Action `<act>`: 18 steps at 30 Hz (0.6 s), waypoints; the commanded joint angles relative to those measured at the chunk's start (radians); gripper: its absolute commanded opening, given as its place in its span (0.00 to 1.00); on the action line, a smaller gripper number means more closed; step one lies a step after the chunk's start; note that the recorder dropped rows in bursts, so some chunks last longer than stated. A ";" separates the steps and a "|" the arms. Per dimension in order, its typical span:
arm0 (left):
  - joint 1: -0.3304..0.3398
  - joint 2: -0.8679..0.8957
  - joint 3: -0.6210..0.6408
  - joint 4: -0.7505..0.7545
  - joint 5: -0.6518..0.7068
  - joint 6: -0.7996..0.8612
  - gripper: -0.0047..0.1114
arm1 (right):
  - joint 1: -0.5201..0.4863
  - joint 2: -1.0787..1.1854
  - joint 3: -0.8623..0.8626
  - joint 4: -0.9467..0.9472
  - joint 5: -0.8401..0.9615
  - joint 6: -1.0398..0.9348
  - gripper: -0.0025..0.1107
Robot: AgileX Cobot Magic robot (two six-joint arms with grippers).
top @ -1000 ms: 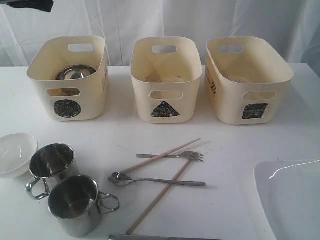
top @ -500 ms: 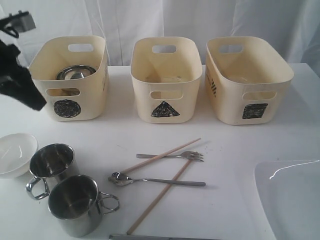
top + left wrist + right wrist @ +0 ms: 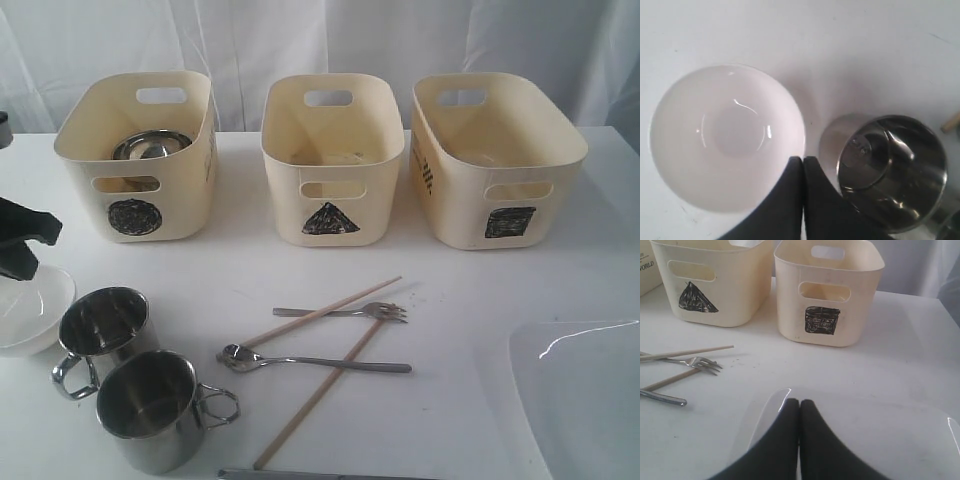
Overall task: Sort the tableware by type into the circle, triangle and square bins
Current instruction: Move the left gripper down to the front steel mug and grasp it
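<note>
Left gripper, closed and empty, hangs above the white bowl at the exterior view's lower-left edge. Recommend opening first, then pinching the rim away from the neighbouring mug.

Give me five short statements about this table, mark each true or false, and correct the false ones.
1. The circle bin holds a steel dish. True.
2. Both mugs are in a bin. False: they stand on the table beside the white bowl.
3. The left gripper is shut, over the white bowl's rim. True.
4. The fork lies in the triangle bin. False: it lies on the table, crossing a chopstick.
5. The right gripper is open. False: it is shut, over the plate.
</note>
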 commanded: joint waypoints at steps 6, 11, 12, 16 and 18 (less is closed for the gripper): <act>-0.002 0.000 0.038 -0.115 -0.016 -0.053 0.04 | -0.005 -0.006 0.002 -0.002 -0.003 0.000 0.02; -0.002 0.001 0.038 -0.126 -0.016 -0.078 0.13 | -0.005 -0.006 0.002 -0.002 -0.003 0.000 0.02; -0.002 0.001 0.038 -0.133 -0.016 -0.106 0.15 | -0.005 -0.006 0.002 -0.002 -0.003 0.000 0.02; -0.002 0.001 0.038 -0.118 -0.034 -0.085 0.19 | -0.005 -0.006 0.002 -0.002 -0.003 0.000 0.02; -0.002 0.001 0.038 -0.118 -0.037 -0.085 0.19 | -0.005 -0.006 0.002 -0.002 -0.003 0.000 0.02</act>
